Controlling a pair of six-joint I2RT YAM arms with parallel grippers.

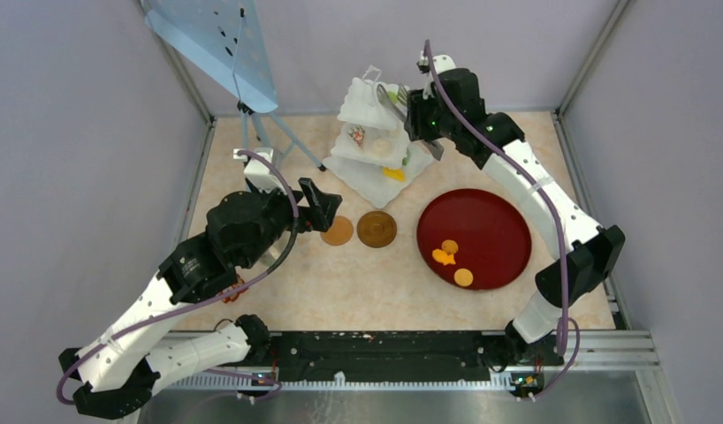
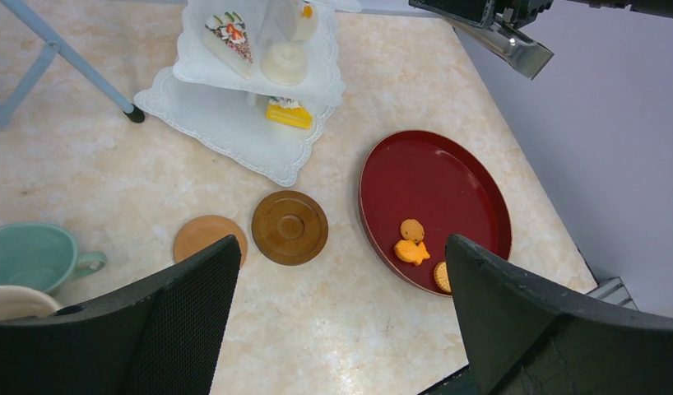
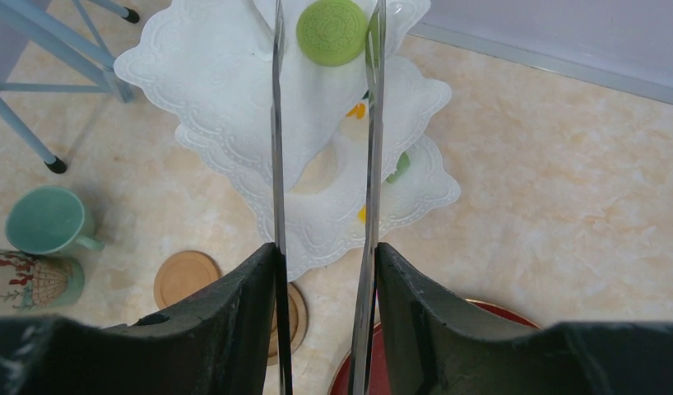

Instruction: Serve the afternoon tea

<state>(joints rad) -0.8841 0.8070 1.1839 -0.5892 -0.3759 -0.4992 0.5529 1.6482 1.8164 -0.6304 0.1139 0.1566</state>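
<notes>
Presently: my right jaws grip the tongs (image 3: 277, 164), blades running ahead toward the far edge of the counter (image 3: 563, 181), straddling the green round (image 3: 331, 31) on the top tier of the stand (image 3: 210, 74). My left jaws stand open toward the left edge, well apart; the right jaws are nearer.

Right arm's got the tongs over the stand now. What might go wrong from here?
1. The tongs straddle the green sweet with a gap on one side. Closing off-centre might flick it off the top tier.
2. Their tips look close to the stand, so pressing down could tip it.
3. The teal cup sits far below the open left gripper. A swing lower down may knock it.
</notes>
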